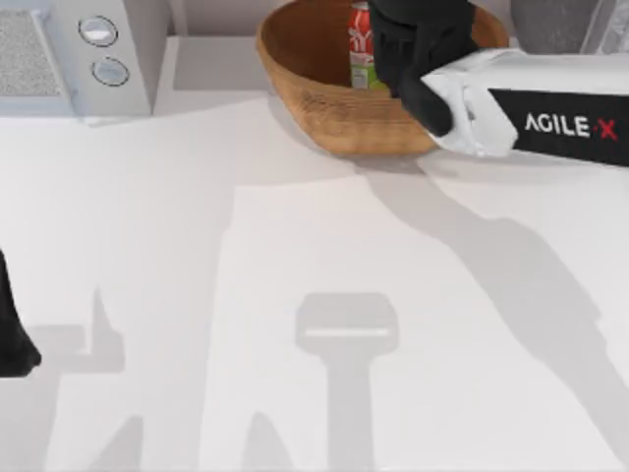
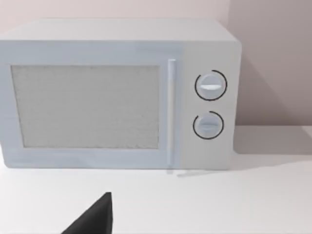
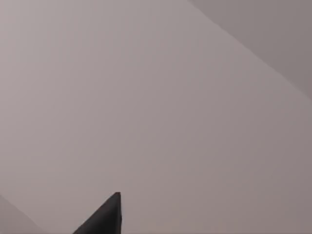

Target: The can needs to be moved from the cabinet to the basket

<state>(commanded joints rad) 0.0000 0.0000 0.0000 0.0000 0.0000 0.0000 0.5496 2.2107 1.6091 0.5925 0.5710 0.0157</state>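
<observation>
The right gripper (image 1: pixel 408 44) is at the far edge of the bench (image 1: pixel 295 295), right over the basket (image 1: pixel 314 93). It is a black shape at the end of the white right arm (image 1: pixel 511 103), which reaches in from the right side of the top view. The gripper is pressed up against the can (image 1: pixel 362 49), but its fingers are hidden, so I cannot tell if it is holding the can or has let go. The can stands up straight inside the basket, near the middle. You can see its red side with white letters and the green band at the bottom. The basket is big, round and brown, and it sits at the back of the bench, a little right of the middle. The right arm's long shadow falls across the bench below the basket. A grey shape that may be the cabinet (image 1: pixel 550 25) peeks out in the far right corner, behind the arm. A white microwave (image 1: pixel 79 54) with two round knobs sits in the far left corner, well apart from the basket. The left arm (image 1: pixel 15 334) is parked at the left edge of the bench, near the front. A black tip of the left gripper (image 2: pixel 95 219) shows in the left wrist view, facing the microwave door, and I cannot tell if it is open or closed.
</observation>
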